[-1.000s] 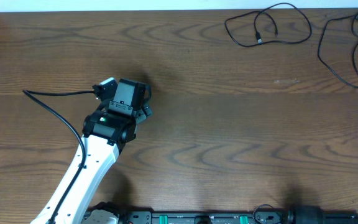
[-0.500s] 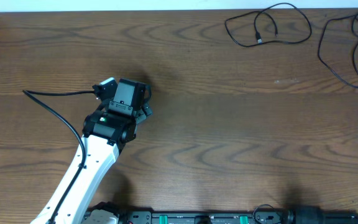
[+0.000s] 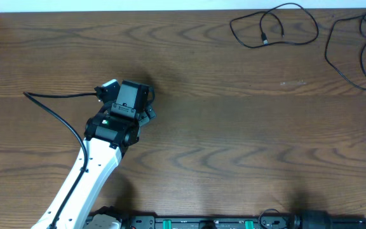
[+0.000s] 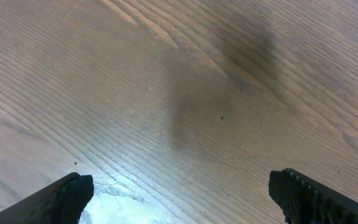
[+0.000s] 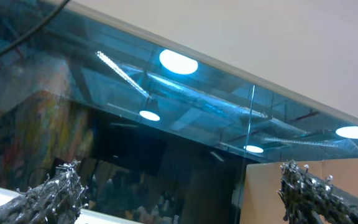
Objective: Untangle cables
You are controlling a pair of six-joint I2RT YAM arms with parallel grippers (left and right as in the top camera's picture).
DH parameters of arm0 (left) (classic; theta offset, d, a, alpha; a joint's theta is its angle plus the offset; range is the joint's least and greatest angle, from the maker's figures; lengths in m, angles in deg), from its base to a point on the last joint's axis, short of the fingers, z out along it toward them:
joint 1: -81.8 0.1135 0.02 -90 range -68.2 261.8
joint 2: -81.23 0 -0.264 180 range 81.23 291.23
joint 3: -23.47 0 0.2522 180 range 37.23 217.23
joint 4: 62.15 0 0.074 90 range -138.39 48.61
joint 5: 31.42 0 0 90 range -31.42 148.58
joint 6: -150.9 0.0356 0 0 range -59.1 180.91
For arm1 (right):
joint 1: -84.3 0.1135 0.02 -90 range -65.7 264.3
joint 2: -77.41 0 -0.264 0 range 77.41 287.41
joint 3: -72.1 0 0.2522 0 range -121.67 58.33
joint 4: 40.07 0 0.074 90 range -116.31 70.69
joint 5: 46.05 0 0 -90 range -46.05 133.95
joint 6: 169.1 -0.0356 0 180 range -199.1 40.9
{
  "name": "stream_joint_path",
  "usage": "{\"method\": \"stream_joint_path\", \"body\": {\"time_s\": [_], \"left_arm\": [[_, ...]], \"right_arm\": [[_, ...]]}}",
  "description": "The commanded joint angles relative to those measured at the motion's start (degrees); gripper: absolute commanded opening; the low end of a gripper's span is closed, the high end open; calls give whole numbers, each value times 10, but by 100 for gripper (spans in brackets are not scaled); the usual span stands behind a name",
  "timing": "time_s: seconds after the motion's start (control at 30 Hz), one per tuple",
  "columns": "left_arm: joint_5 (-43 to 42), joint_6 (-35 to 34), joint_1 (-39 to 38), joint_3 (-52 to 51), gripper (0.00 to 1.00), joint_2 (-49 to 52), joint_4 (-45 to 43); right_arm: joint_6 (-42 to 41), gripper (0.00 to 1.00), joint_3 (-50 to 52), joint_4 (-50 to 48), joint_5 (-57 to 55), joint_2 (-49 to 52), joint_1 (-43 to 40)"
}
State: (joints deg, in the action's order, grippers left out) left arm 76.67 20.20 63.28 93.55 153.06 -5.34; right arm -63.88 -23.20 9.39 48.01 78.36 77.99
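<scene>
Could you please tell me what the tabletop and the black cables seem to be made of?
Tabletop: wood or wood-look laminate, satin finish; grain lines and a soft glare show. Cables: probably plastic- or rubber-jacketed wire, matte black, lying in limp thin loops.

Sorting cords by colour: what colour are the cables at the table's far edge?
Black; the cables show best overhead.

The wooden table (image 3: 234, 140) bears two looped black cables (image 3: 263, 32) near its far-right edge.
</scene>
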Motion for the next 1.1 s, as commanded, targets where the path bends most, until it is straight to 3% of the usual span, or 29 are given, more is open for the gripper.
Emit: {"method": "stream_joint_path", "body": {"time_s": [0.0,0.7,1.07], "left_arm": [[4,-5,2,-1,98,-3,0],[3,-5,2,-1,98,-3,0],[4,-5,2,-1,98,-3,0]], "right_arm": [[3,99,19,-6,-9,-5,-6],[3,99,219,-61,-9,-4,-12],[2,99,241,-47,-2,-4,-12]]}}
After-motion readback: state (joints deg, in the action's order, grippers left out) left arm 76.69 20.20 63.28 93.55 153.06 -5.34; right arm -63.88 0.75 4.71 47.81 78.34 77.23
